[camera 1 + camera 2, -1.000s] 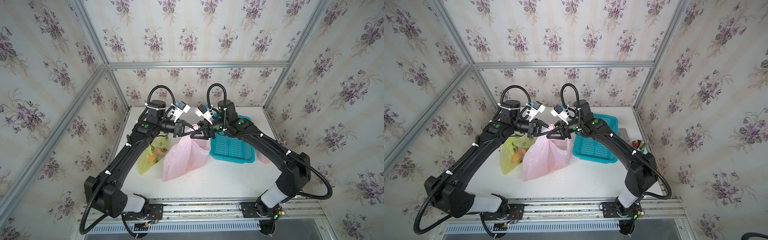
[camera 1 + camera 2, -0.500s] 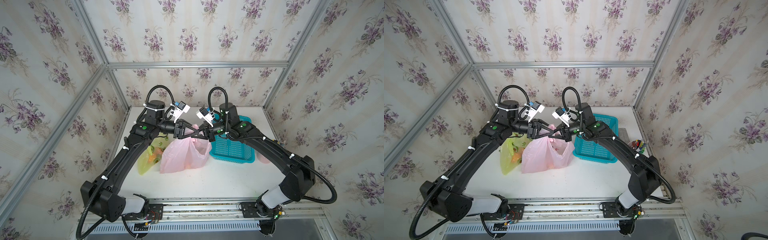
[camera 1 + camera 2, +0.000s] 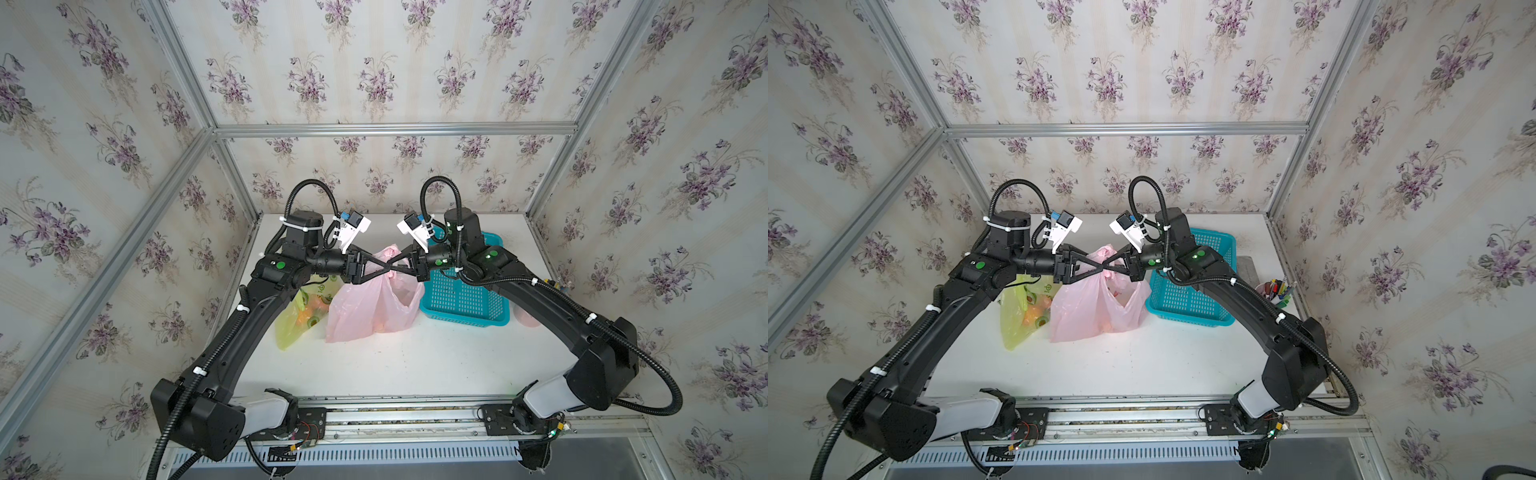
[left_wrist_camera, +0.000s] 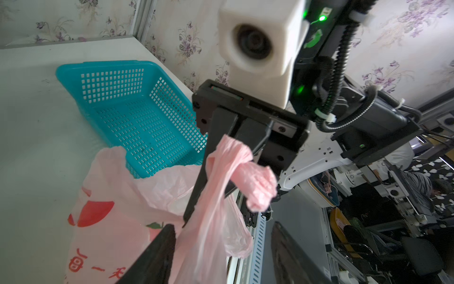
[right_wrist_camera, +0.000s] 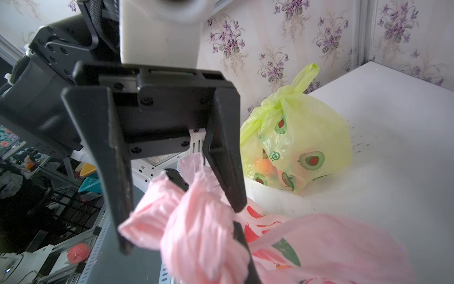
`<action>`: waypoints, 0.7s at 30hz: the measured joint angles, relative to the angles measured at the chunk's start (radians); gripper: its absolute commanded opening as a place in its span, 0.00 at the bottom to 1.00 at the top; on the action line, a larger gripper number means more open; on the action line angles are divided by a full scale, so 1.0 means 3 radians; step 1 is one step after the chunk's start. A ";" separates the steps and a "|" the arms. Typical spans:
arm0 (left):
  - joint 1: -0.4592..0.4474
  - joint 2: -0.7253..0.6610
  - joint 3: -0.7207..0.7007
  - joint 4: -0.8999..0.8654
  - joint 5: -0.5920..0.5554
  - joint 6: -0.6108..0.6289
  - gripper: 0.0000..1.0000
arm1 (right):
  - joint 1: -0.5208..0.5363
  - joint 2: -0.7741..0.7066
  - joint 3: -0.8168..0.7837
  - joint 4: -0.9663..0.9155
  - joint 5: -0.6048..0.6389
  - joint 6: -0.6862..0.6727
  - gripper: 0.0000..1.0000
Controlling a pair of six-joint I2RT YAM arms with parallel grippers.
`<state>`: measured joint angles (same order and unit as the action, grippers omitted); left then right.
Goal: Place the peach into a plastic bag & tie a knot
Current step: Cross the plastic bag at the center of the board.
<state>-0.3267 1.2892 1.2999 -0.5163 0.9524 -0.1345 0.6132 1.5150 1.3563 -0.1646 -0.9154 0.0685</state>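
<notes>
Pink plastic bag (image 3: 365, 307) sits mid-table, peach (image 3: 1106, 326) showing through it, blue basket (image 3: 465, 319) at its 3 o'clock; right gripper (image 4: 188, 216) is pinched tight on the twisted handle (image 4: 235, 159), left gripper (image 5: 181, 226) spread apart around it.

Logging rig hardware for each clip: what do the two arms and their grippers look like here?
The left arm and right arm are black with pale grey base links, green dots, ribbed black cable hoses and white zip ties. Each wrist carries a white camera housing. The left gripper and right gripper have black tapered fingers.
</notes>
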 measured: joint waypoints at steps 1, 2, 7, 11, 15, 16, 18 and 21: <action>-0.0009 0.0005 -0.0011 -0.0034 -0.0055 0.0022 0.53 | 0.0000 -0.0010 -0.0005 0.0031 0.0036 0.0020 0.00; -0.0025 0.0009 -0.0018 -0.0081 -0.0116 0.0048 0.44 | 0.0000 -0.0023 -0.0017 0.0057 0.0066 0.0038 0.00; -0.0046 -0.0003 0.0019 -0.0192 -0.0322 0.0159 0.24 | -0.0001 -0.0052 -0.0023 0.0088 0.0295 0.0112 0.00; -0.0047 0.0010 0.0088 -0.0262 -0.0403 0.0223 0.19 | -0.0001 -0.0089 -0.0022 0.0085 0.0465 0.0113 0.00; -0.0047 0.0014 0.0104 -0.0333 -0.0462 0.0268 0.13 | -0.0003 -0.0104 -0.0018 0.0083 0.0570 0.0112 0.00; -0.0047 0.0015 0.0109 -0.0342 -0.0467 0.0276 0.12 | -0.0003 -0.0104 -0.0018 0.0078 0.0596 0.0112 0.00; -0.0047 0.0015 0.0118 -0.0348 -0.0490 0.0290 0.10 | -0.0003 -0.0116 -0.0017 0.0057 0.0651 0.0112 0.00; -0.0045 0.0015 0.0141 -0.0365 -0.0518 0.0298 0.08 | -0.0001 -0.0123 0.0014 0.0008 0.0696 0.0107 0.00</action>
<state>-0.3401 1.2938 1.3422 -0.6258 0.7971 -0.0452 0.6128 1.4780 1.3605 -0.1623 -0.7067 0.1005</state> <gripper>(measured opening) 0.090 0.049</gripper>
